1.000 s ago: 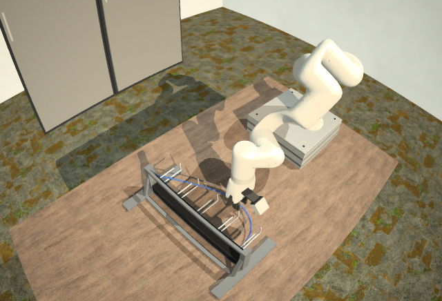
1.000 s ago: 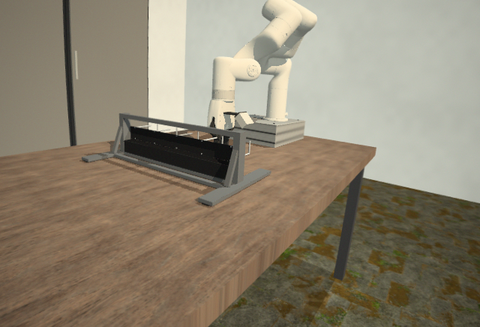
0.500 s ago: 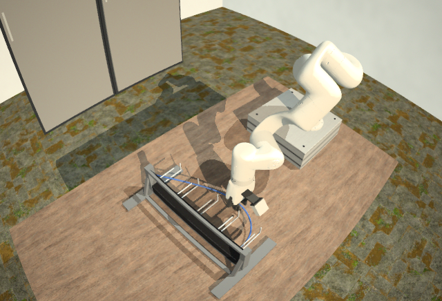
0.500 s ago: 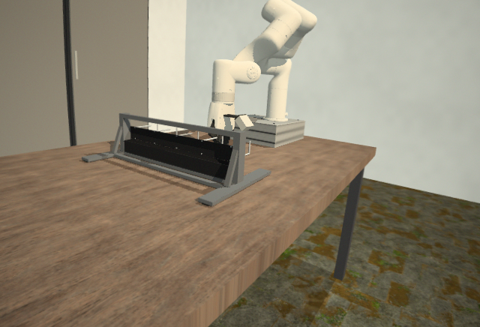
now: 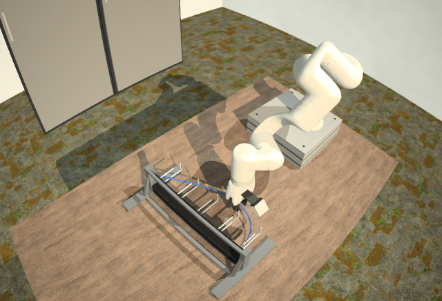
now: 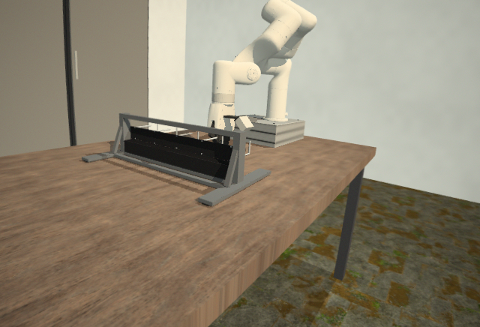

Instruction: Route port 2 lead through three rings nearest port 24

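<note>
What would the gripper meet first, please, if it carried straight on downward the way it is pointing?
Most likely the blue lead, which passes at the gripper, then the table between the rack's rings. Depth is unclear, and the fingertips are hidden.
</note>
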Robot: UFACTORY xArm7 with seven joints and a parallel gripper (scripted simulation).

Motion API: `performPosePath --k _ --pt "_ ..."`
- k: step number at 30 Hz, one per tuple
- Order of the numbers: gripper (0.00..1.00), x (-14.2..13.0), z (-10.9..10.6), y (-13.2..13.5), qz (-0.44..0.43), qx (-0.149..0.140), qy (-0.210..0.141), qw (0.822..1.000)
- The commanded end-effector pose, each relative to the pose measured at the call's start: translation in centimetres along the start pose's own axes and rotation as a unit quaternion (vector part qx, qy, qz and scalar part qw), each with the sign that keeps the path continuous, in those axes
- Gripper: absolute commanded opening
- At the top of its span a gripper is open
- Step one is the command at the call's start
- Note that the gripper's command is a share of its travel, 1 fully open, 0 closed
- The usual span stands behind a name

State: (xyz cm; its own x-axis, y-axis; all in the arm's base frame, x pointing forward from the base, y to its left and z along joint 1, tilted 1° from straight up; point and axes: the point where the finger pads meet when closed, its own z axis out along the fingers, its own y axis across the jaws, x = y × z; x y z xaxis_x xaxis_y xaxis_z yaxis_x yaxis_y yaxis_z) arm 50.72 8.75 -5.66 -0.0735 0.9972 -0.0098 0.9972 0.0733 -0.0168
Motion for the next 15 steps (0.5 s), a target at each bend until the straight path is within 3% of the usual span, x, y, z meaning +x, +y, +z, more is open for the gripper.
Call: performPosePath --k 1,12,13,15 --pt "0.33 -0.01 -0.17 0.17 0.000 -0.002 0.000 1.000" --pt "0.33 -0.01 -0.17 0.17 0.000 -0.002 0.000 1.000" --pt "0.00 -0.01 -0.17 0.17 0.000 -0.002 0.000 1.000" --pt "0.00 -0.01 -0.17 0.17 0.000 -0.002 0.000 1.000"
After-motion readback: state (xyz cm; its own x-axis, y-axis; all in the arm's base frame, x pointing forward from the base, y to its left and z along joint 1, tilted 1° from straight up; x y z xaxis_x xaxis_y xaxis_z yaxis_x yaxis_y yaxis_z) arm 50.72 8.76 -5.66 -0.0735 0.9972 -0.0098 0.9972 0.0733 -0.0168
